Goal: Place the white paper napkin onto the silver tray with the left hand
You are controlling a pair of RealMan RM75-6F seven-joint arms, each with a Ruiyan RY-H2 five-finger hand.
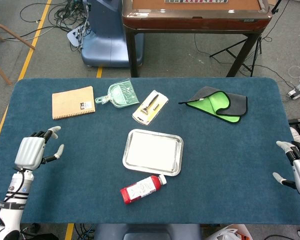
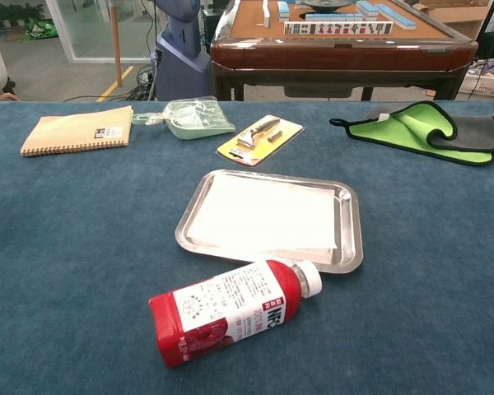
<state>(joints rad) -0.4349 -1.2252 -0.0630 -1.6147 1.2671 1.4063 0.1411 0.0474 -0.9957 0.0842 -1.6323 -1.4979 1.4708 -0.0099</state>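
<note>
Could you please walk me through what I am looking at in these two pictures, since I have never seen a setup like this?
This is a two-armed robot with human-like hands at a blue table. One picture looks down from its head, the other looks forward from its chest. Its left hand and right hand sit at the table's side edges, open and holding nothing. In the middle lies a silver tray with a white paper napkin flat inside it, and a red bottle lies on its side in front. Further back are a notebook, a green dustpan, a packaged tool and a green-and-grey cloth.
</note>
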